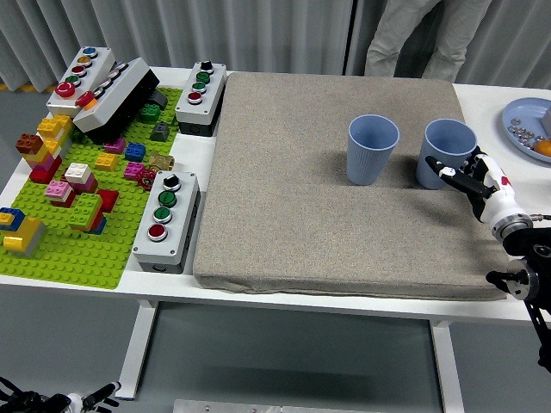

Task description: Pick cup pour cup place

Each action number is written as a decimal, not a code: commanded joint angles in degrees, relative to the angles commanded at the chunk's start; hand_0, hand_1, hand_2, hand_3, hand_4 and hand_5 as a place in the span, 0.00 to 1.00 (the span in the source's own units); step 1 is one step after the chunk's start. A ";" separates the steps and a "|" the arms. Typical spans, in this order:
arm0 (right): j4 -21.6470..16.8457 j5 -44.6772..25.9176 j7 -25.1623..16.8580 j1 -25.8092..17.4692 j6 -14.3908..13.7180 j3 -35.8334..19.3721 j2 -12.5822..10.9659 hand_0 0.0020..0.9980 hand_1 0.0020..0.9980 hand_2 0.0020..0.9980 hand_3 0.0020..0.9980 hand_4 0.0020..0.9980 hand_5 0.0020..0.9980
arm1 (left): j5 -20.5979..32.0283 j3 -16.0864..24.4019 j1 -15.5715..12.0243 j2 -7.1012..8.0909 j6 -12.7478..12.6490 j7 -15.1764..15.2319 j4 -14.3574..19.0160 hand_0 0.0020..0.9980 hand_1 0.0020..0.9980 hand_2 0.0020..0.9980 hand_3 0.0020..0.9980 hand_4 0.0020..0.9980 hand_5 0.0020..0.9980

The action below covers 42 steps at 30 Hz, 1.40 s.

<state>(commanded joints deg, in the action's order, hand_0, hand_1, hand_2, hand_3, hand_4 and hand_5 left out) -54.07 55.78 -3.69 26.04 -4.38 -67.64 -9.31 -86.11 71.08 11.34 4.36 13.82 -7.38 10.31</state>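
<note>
Two blue cups stand upright on the grey mat (327, 198). The left cup (372, 149) is near the mat's middle right. The right cup (448, 151) is near the mat's right edge. My right hand (469, 176) is at the near right side of the right cup, its fingers spread and right at the cup's wall, not closed around it. I cannot see what is inside either cup. The left arm is partly in view.
A green brick baseplate (82, 202) with several loose bricks and grey button boxes (166, 218) fill the table's left. A blue plate (534, 127) with small items sits at the far right. A person's legs (413, 39) stand behind the table.
</note>
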 joint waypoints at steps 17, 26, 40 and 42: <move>-1.26 0.48 -0.34 -0.20 -0.44 -0.61 -0.33 0.75 0.62 0.52 0.62 0.72 0.11 | -0.02 0.15 -0.20 0.00 0.02 -0.04 0.00 0.85 0.87 0.88 0.77 0.60 1.00; -3.71 2.19 0.16 0.00 -1.16 -0.20 -1.07 0.75 0.62 0.52 0.62 0.72 0.12 | -0.07 0.25 -0.60 0.10 0.06 -0.13 0.00 0.85 0.87 0.88 0.77 0.60 1.00; -4.36 4.09 0.65 0.49 -2.04 0.28 -1.55 0.74 0.62 0.52 0.61 0.72 0.12 | -0.19 0.42 -0.61 0.11 0.11 -0.14 0.00 0.85 0.87 0.88 0.77 0.60 1.00; -4.52 4.87 0.72 0.53 -2.42 0.33 -1.61 0.73 0.62 0.52 0.61 0.72 0.12 | -0.19 0.46 -0.61 0.11 0.10 -0.13 0.00 0.85 0.87 0.88 0.77 0.60 1.00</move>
<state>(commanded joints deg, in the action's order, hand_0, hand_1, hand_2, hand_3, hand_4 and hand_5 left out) -58.59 60.65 -2.97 26.56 -6.79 -67.32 -10.91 -86.30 71.54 10.73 4.46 13.92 -7.50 10.31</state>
